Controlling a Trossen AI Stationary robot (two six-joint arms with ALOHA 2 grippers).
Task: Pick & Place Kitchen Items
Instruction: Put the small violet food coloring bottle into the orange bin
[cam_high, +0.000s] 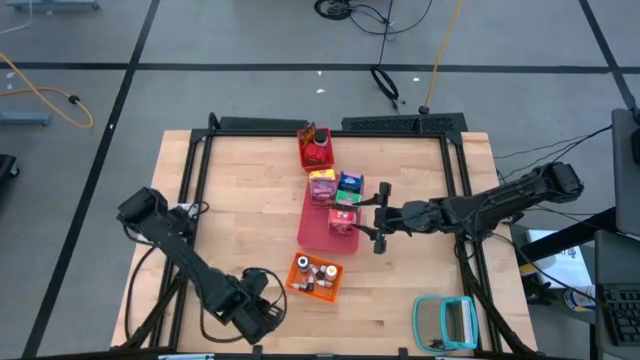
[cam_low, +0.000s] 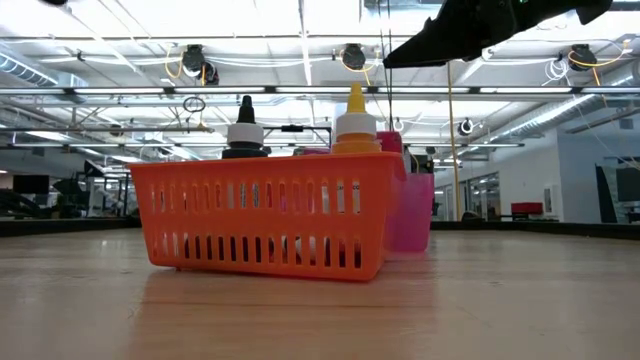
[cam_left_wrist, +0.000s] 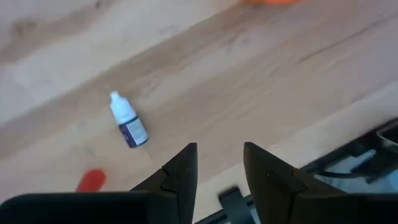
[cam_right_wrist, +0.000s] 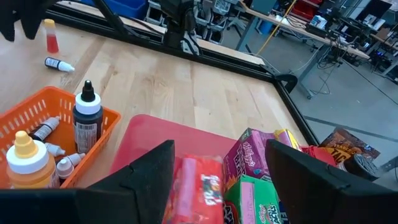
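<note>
The kitchen items sit in the middle of the table. Cartons and packets (cam_high: 338, 195) lie on a red mat (cam_high: 318, 235). A red packet (cam_right_wrist: 200, 186), a purple carton (cam_right_wrist: 252, 155) and a green packet (cam_right_wrist: 256, 199) show there. Small bottles (cam_right_wrist: 84, 124) stand in an orange basket (cam_high: 315, 277). A tiny white bottle with a blue label (cam_left_wrist: 129, 121) lies on its side on the wood. My left gripper (cam_left_wrist: 219, 149) points down beside it, open and holding nothing. My right gripper (cam_right_wrist: 219, 146) hovers open above the mat's right edge (cam_high: 378, 215), holding nothing.
A red bin (cam_high: 315, 150) with jars stands at the far middle. A teal-framed object (cam_high: 445, 322) lies at the near right. A small red bottle with a yellow cap (cam_right_wrist: 51, 35) stands near the lying bottle. Black rails (cam_high: 330, 125) frame the table. Bare wood lies left of the mat.
</note>
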